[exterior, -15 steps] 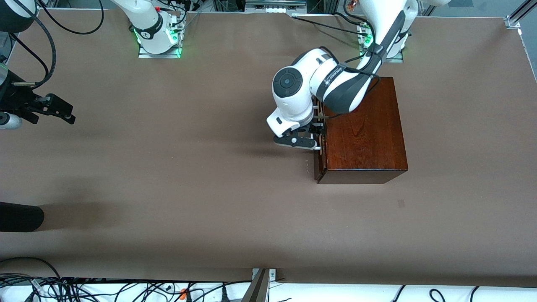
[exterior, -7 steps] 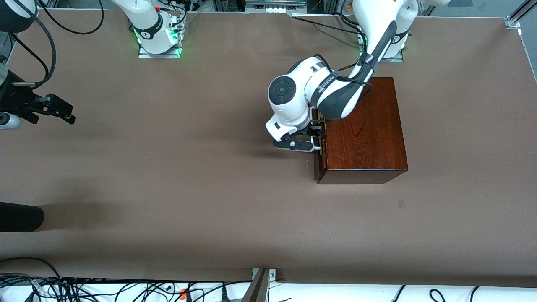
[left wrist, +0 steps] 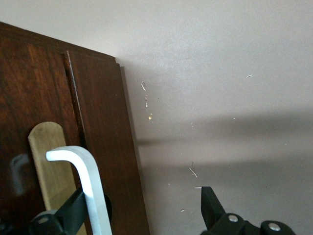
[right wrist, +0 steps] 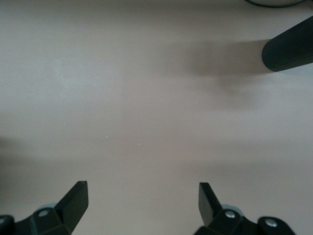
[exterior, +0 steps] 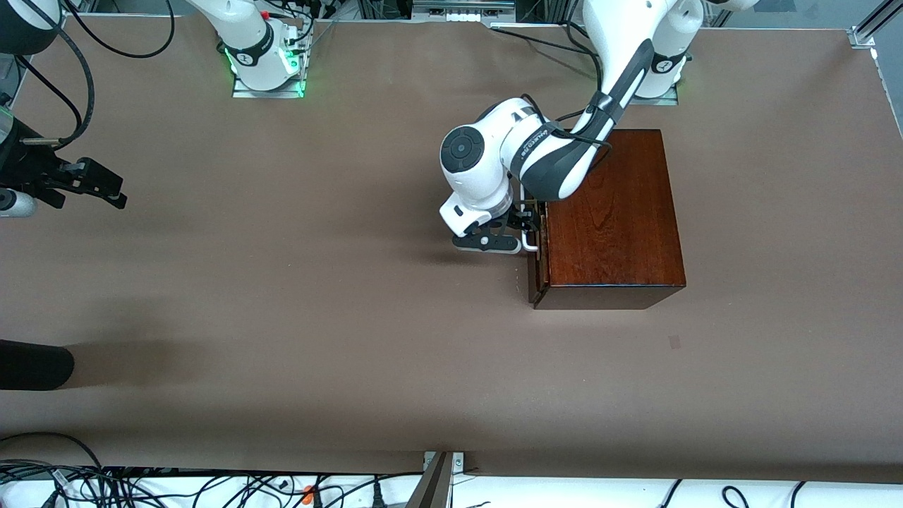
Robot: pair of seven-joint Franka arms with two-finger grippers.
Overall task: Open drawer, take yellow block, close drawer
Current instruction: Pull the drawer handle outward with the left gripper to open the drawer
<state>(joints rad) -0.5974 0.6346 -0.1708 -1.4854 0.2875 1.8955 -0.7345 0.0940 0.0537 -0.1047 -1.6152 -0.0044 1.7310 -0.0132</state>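
Note:
The dark reddish-brown wooden box point(exterior: 610, 219) stands toward the left arm's end of the table. Its drawer front point(exterior: 537, 271) faces the right arm's end and looks shut. The white handle point(exterior: 528, 243) also shows in the left wrist view point(left wrist: 85, 188), mounted on a pale wood plate point(left wrist: 44, 166). My left gripper point(exterior: 529, 227) is open at the drawer front point(left wrist: 105, 147). In the left wrist view, this gripper point(left wrist: 142, 213) has the handle close beside one finger point(left wrist: 73, 215). The yellow block is hidden. My right gripper point(exterior: 88, 182) waits open over bare table, as its wrist view point(right wrist: 142, 200) shows.
A black cylinder point(exterior: 35, 364) reaches in over the table edge at the right arm's end, nearer to the front camera; it also shows in the right wrist view point(right wrist: 288, 49). Cables lie along the table edge nearest to the front camera.
My left arm's hand has moved a little lower at the drawer front. The box, the drawer and the right arm have not moved.

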